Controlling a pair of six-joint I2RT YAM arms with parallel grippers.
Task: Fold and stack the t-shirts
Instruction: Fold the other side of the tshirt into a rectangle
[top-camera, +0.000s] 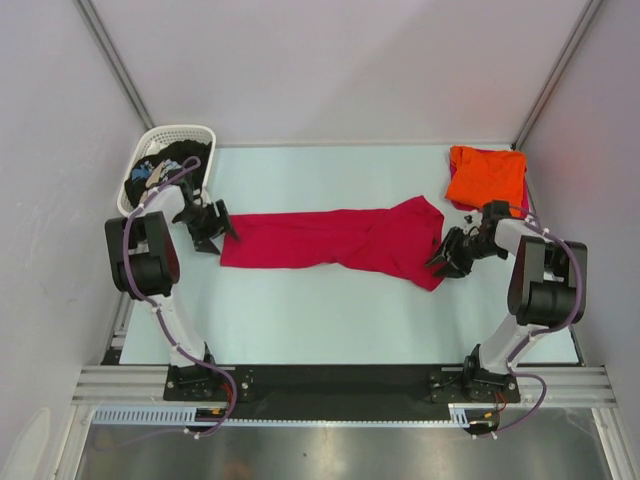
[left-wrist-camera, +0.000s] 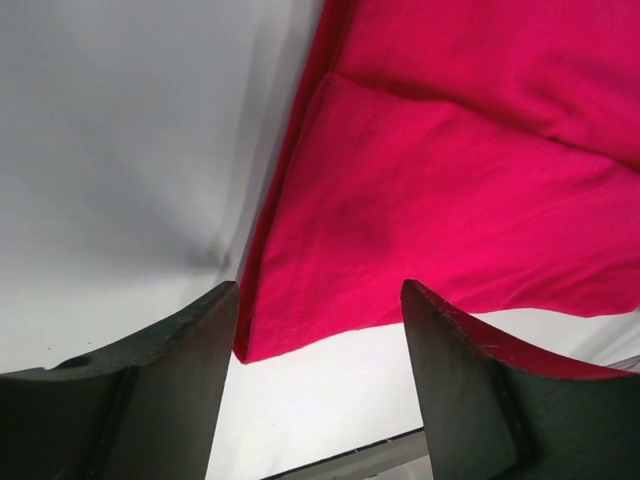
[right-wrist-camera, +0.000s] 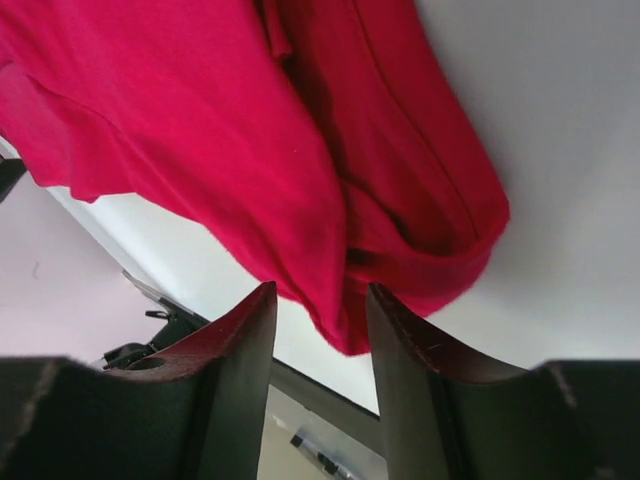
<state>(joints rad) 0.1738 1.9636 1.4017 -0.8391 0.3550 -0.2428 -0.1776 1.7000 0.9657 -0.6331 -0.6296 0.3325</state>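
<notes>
A crimson-red t-shirt (top-camera: 330, 240) lies stretched left to right across the middle of the table. My left gripper (top-camera: 220, 232) is at its left end. In the left wrist view the jaws (left-wrist-camera: 320, 295) stand wide apart, and a corner of the red t-shirt (left-wrist-camera: 300, 320) lies between them, untouched. My right gripper (top-camera: 447, 258) is at the shirt's right end. There the jaws (right-wrist-camera: 320, 295) are narrower, with a folded tip of the red t-shirt (right-wrist-camera: 345, 330) between them and a gap still showing on one side. An orange t-shirt (top-camera: 487, 175) lies folded at the back right. A jumble of mostly black clothes fills the basket.
The white lattice basket (top-camera: 185, 131) stands at the back left corner, just behind my left arm. Walls close in the table at the back and on both sides. A metal rail (top-camera: 340, 385) with both arm bases runs along the near edge.
</notes>
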